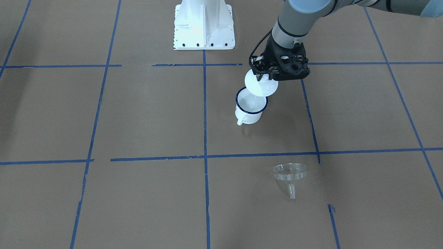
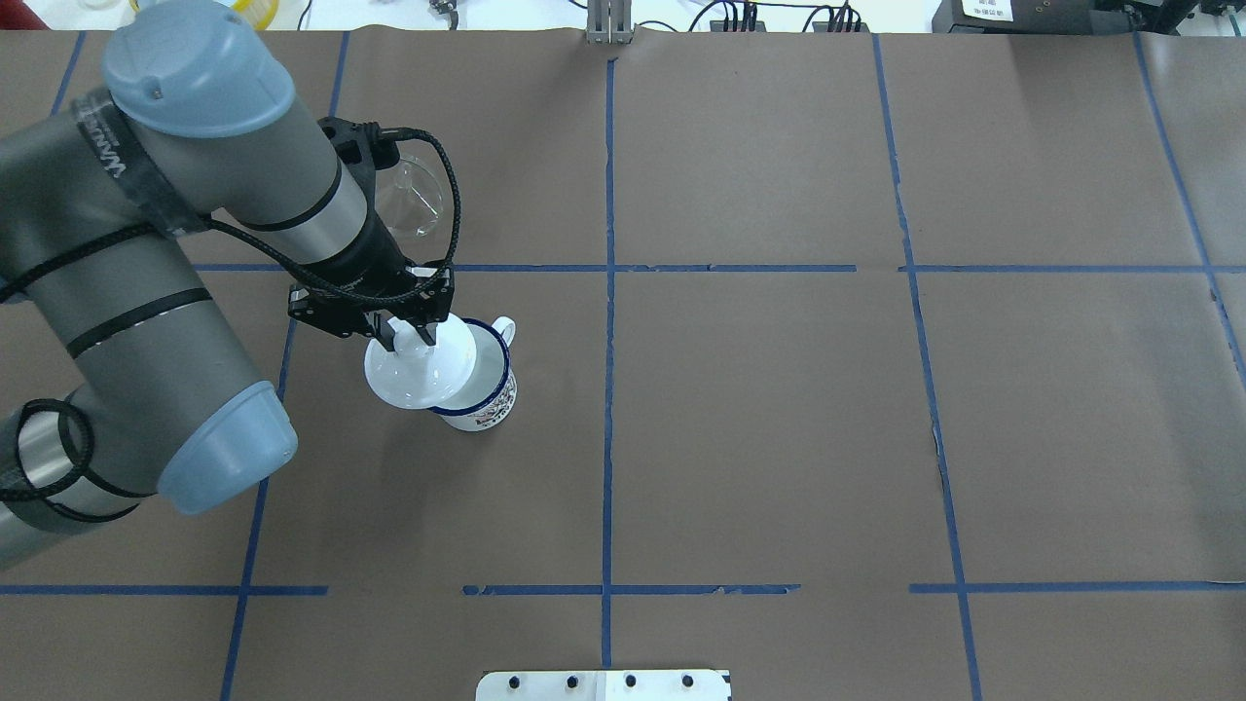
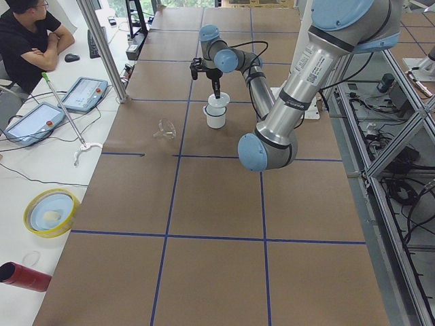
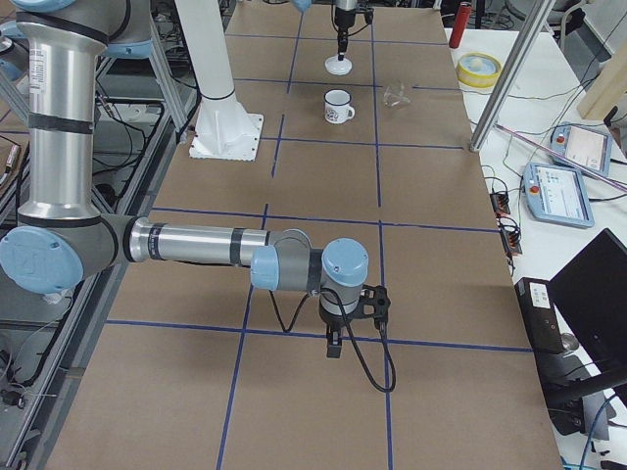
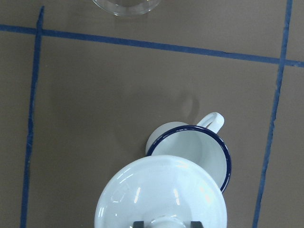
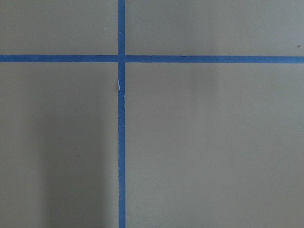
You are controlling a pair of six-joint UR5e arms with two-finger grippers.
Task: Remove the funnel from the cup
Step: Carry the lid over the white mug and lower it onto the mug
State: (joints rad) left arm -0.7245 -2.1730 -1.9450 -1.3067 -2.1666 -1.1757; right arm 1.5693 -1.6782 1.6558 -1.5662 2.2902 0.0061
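Front: my left tool (image 1: 263, 76) pinches the lid (image 1: 261, 87) by its knob above the cup (image 1: 250, 110). The funnel (image 1: 290, 173) lies on the counter (image 1: 138, 121), well apart, already out.
Overhead: the lid overlaps the cup's rim, likely for capping.
Right side: my right tool (image 4: 334, 347) hangs idle; it is open.

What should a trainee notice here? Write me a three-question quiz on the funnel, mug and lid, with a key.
1. True or false: the small clear funnel sits inside the white enamel mug with the dark blue rim.
2. The left gripper is shut on: A) the funnel; B) the knob of the white domed lid; C) the mug's handle.
3. Fill the gap: the funnel lies on the brown ____, apart from the mug.
Key: 1 false; 2 B; 3 table.
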